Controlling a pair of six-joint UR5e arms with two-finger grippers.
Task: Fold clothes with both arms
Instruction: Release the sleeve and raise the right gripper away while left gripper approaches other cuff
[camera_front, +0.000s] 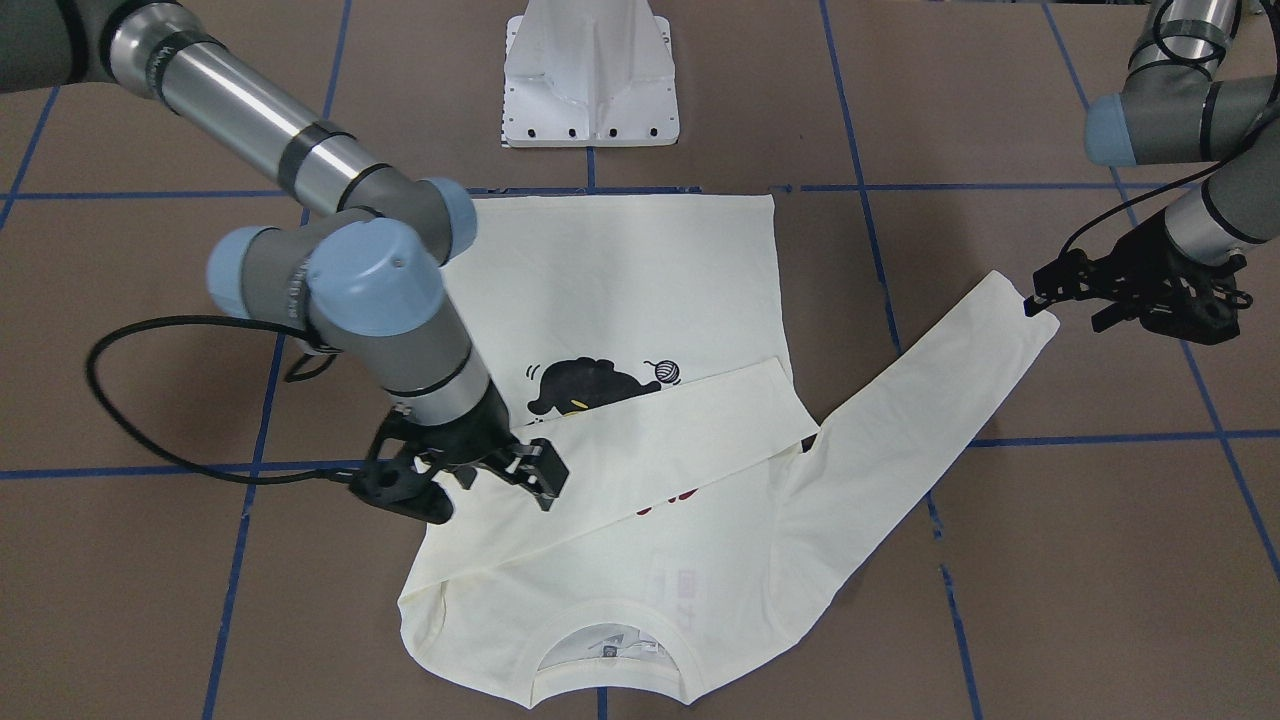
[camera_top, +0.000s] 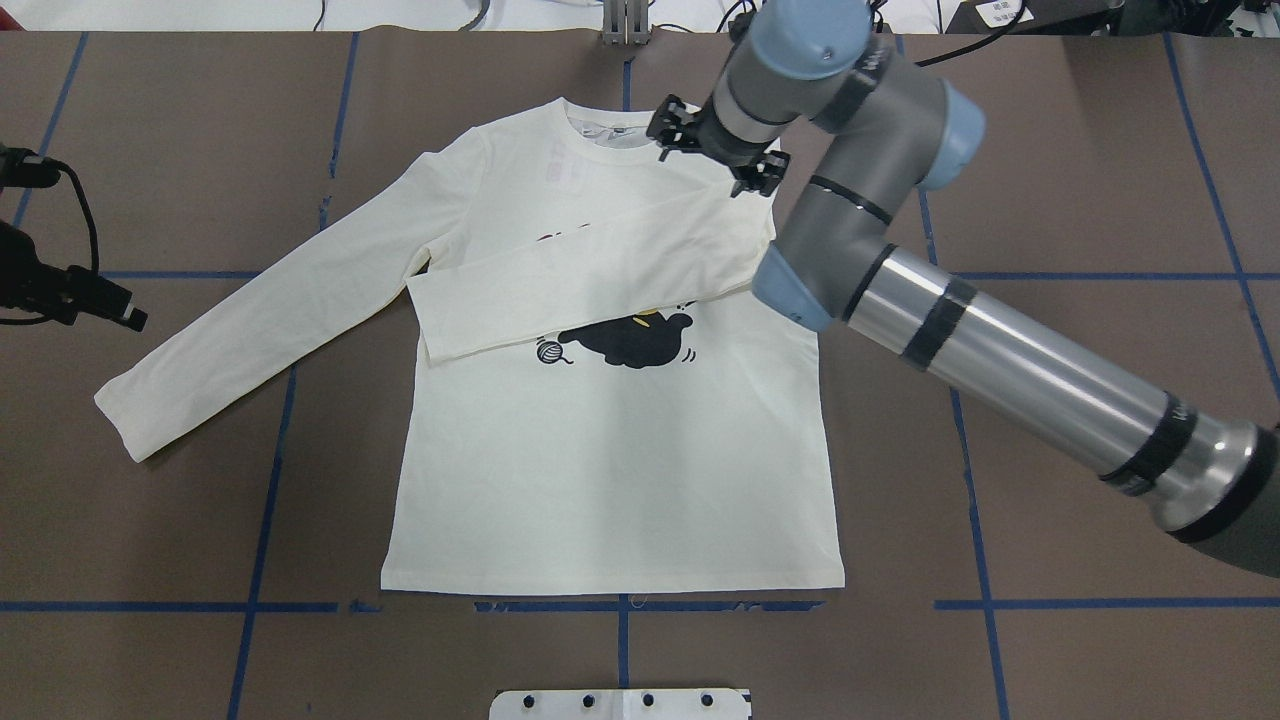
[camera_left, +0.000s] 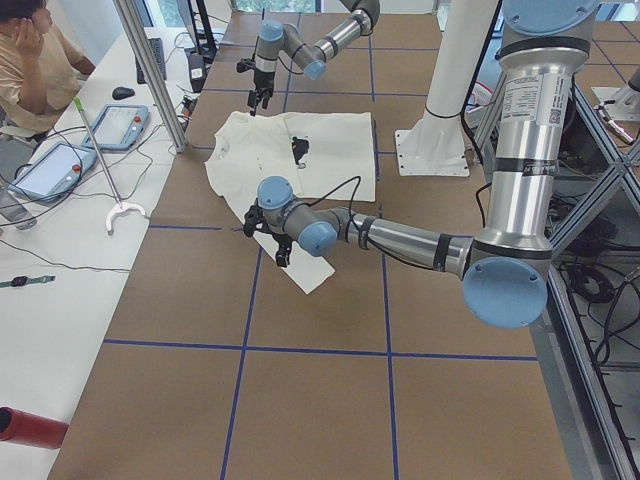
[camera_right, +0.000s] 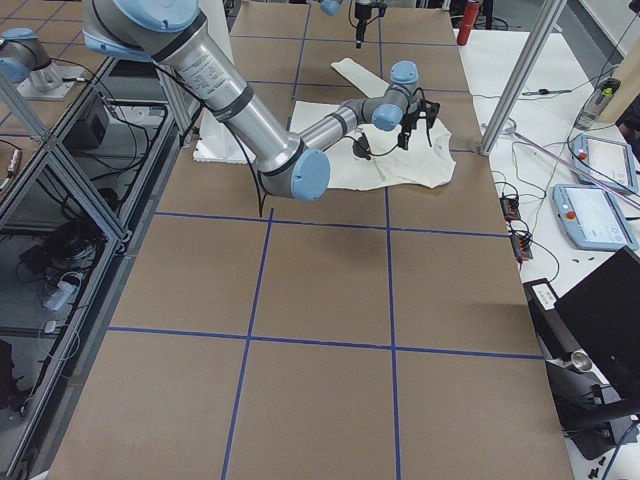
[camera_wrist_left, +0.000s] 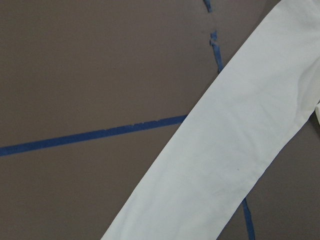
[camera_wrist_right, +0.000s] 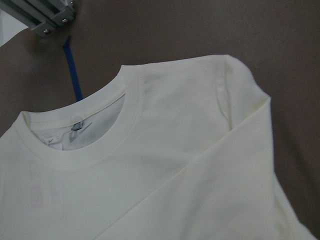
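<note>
Spread wide and holding nothing, the right arm's small black pincer (camera_front: 490, 492) hangs over the shoulder of the cream-white long-sleeved T-shirt (camera_top: 610, 470), near its ribbed round collar (camera_top: 610, 122); the fingertips are well clear of the cloth. We see the shirt lying flat and print side up on the brown bench (camera_top: 1080, 130), which is marked into squares with blue tape lines (camera_top: 180, 607). Its long axis runs straight away from the robot: the straight hem (camera_top: 610, 588) lies nearest the white pedestal base (camera_front: 590, 80) and the collar points to the far side. The sleeve on the robot's right (camera_top: 580, 275) is folded across the chest. It slants from the shoulder under the right pincer down to a cuff at the opposite side seam, just above the black cat print (camera_top: 630, 338) and its small yarn ball (camera_top: 548, 352), and it covers most of the red lettering. The other sleeve (camera_top: 280, 310) lies stretched out flat on the robot's left, angled outward and back toward the robot, and ends in a cuff (camera_top: 125, 425) on bare bench. The left arm's black pincer (camera_front: 1038, 297) is just beside that cuff in the front-facing view. It is spread wide, and its own camera shows only sleeve, tape and bench.
</note>
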